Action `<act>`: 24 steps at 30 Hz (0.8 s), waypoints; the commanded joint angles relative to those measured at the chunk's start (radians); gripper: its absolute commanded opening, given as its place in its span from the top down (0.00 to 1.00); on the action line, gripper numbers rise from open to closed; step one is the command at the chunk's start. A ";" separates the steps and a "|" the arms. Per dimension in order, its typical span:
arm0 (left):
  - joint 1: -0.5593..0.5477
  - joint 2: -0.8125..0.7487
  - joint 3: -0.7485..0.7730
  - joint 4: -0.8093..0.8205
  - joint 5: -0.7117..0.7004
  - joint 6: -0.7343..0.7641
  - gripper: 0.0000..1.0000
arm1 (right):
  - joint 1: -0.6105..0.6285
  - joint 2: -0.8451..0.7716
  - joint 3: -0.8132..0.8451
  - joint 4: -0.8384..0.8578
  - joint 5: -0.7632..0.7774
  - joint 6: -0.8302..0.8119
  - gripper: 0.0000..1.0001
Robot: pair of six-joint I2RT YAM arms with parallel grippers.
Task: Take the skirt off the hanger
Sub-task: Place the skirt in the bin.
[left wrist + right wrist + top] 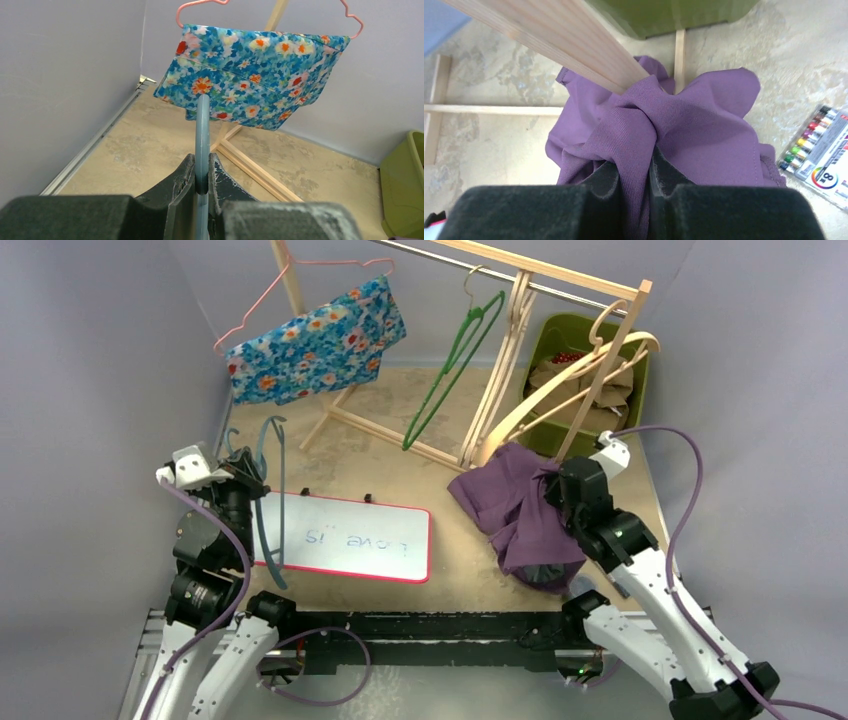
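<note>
- Right gripper (651,160) was pinched nearly shut on a bunched fold of the purple skirt (704,120); cloth filled the gap between the jaws.
- Left gripper (201,182) was clamped tight on the bar of a blue hanger (202,130). That hanger was bare and stood upright at the left of the table (400,475).
- Skirt was off the hanger, heaped on the table at the right, well apart from the blue hanger.
- Obstruction: a slanted post of the wooden rack (569,40) ran down behind the skirt. The cloth was bunched against the post's lower end.
- Whiteboard (350,535) with a red edge lay flat between the two arms, some writing on it.
- Floral garment (315,340) hung on the rack's left end; wooden hangers (492,390) hung further right.
- Marker pack (819,155) lay on the table just right of the skirt.
- Green bin (535,350) sat behind the rack, beyond the skirt. It held crumpled brown material (615,390) and some small red items (568,357); couldn't tell what they were.
</note>
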State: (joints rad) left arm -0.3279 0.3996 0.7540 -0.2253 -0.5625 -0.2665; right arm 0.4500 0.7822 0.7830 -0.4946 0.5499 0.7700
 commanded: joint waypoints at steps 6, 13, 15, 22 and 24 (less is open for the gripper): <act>0.000 -0.013 -0.004 0.055 0.009 0.007 1.00 | -0.015 -0.070 0.129 -0.010 0.207 -0.076 1.00; 0.000 -0.015 -0.004 0.055 0.010 0.006 1.00 | -0.064 -0.035 0.137 0.067 0.195 -0.128 1.00; -0.001 -0.017 -0.004 0.055 0.010 0.004 1.00 | -0.090 -0.024 0.128 0.105 0.180 -0.155 1.00; -0.007 -0.029 -0.007 0.053 0.011 0.003 1.00 | -0.302 0.023 0.105 0.249 -0.044 -0.240 1.00; -0.010 -0.031 -0.005 0.055 0.009 0.003 1.00 | -0.357 0.046 0.110 0.277 -0.114 -0.245 1.00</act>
State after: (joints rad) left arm -0.3290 0.3805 0.7536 -0.2249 -0.5613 -0.2680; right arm 0.1879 0.8062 0.8547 -0.4107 0.5442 0.5732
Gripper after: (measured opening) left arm 0.084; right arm 0.137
